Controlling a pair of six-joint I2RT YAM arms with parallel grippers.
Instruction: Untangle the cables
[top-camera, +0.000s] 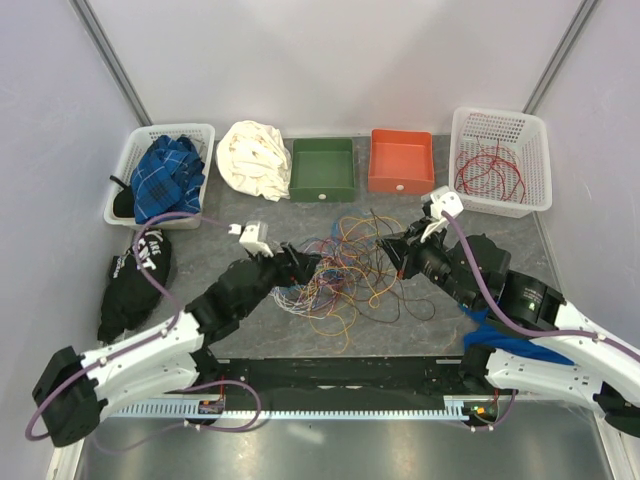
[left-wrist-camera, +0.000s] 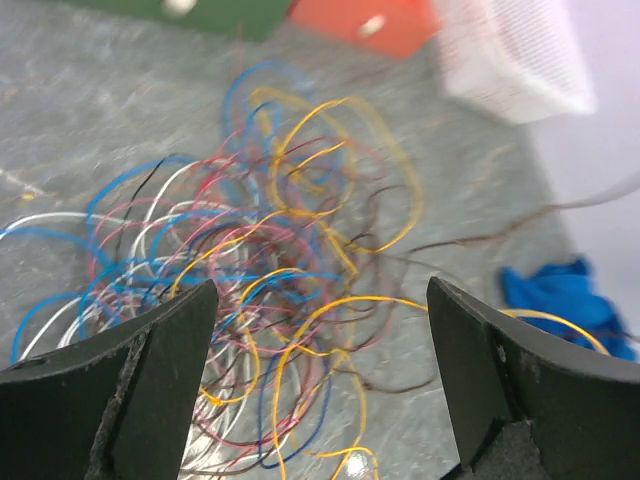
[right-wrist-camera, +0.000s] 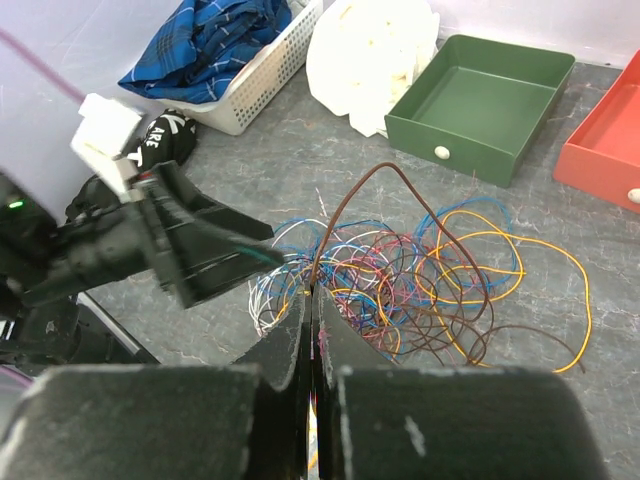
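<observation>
Cables (top-camera: 345, 265) between hands: left hand (left-wrist-camera: 320, 290) wide open, empty; right hand (right-wrist-camera: 312, 300) pinching them

**Pale Walls, Grey Table**

Plain pale walls (top-camera: 330, 60) close in three sides, with a slanted metal post (top-camera: 108, 60) at each back corner. The table (top-camera: 295, 218) is mottled grey and evenly lit. Soft glare lies on the metal strip (top-camera: 330, 455) along its near edge.

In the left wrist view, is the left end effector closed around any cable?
No, the left end effector stands wide open, and the cables lie loose beyond it, not gripped.
</observation>
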